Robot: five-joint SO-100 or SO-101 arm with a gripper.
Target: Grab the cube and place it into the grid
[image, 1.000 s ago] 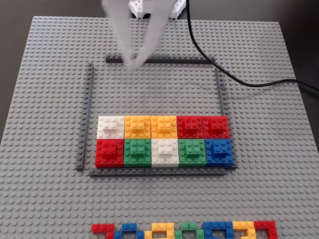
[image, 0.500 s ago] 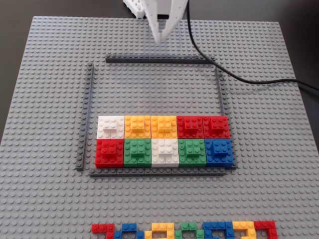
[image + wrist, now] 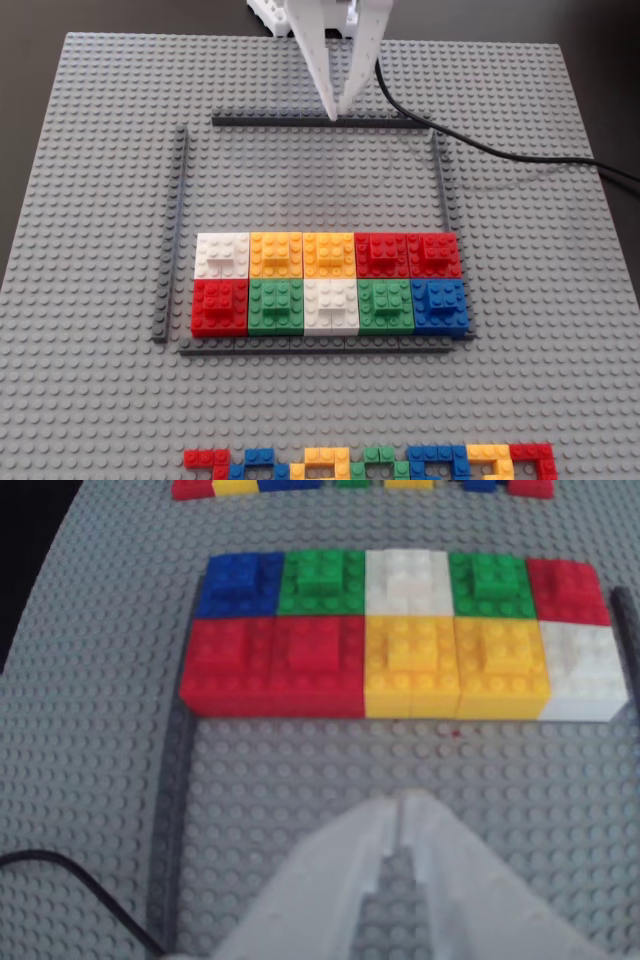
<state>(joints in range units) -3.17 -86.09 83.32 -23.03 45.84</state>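
The grid is a rectangle of thin dark grey strips (image 3: 320, 121) holding two rows of coloured blocks. Two white cubes sit in it: one at the upper row's left end (image 3: 222, 254) (image 3: 585, 670) and one in the middle of the lower row (image 3: 330, 305) (image 3: 405, 580). No loose white cube shows anywhere. My white gripper (image 3: 337, 110) (image 3: 400, 800) hangs over the grid's far strip, well apart from the blocks. Its fingertips meet and nothing is between them.
A large light grey studded baseplate (image 3: 90, 200) carries everything. A black cable (image 3: 480, 150) runs from the arm across the plate's upper right. A thin line of mixed-colour flat bricks (image 3: 370, 462) lies along the near edge. Inside the grid, the upper half is bare studs.
The gripper swung from the left part of the far strip to the right, then came down at the strip's middle. The blocks have not moved.
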